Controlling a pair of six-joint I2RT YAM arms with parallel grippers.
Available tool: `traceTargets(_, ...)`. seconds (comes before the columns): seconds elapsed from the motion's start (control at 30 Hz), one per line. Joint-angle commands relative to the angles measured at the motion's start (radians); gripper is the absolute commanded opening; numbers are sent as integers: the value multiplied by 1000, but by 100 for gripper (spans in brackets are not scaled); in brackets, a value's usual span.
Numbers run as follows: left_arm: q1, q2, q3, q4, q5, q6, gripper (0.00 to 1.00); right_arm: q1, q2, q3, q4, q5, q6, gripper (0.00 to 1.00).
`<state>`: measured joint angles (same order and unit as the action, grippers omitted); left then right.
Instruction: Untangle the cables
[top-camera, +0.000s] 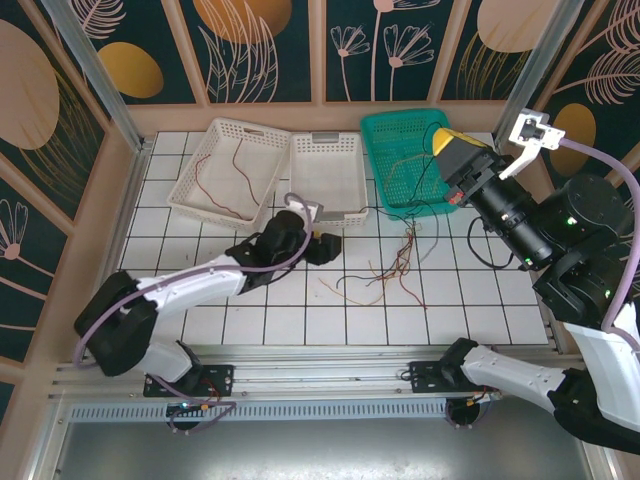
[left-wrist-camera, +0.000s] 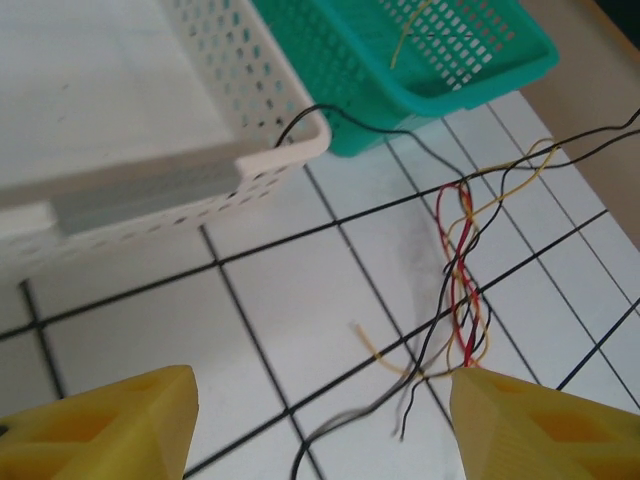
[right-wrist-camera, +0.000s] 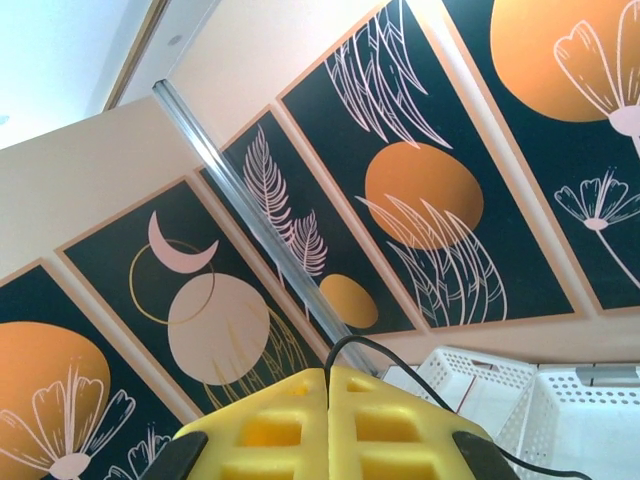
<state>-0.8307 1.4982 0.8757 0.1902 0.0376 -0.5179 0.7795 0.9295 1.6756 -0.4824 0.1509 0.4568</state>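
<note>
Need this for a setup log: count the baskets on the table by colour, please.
White baskets: 2
Green basket: 1
Total: 3

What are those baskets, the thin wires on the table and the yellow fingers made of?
The white basket and green basket look like moulded plastic, slightly glossy, with lattice walls. The cables seem plastic-coated wire: thin, smooth coloured sheaths, holding loose bends. The fingers of the left gripper look like matte yellow foam or soft plastic; uncertain.
</note>
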Motion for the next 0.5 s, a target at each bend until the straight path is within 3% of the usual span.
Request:
traceTargets(0.0, -25, 91, 91, 110, 44, 53, 68, -5, -12, 24, 24, -34, 26, 0)
traceTargets(0.23, -79, 326, 286, 183, 129, 94, 69, -5, -14, 20, 27, -50, 41, 0)
traceTargets(0.47, -121, 475, 371, 239, 175, 148, 70, -6, -12, 33, 33, -72, 51, 0)
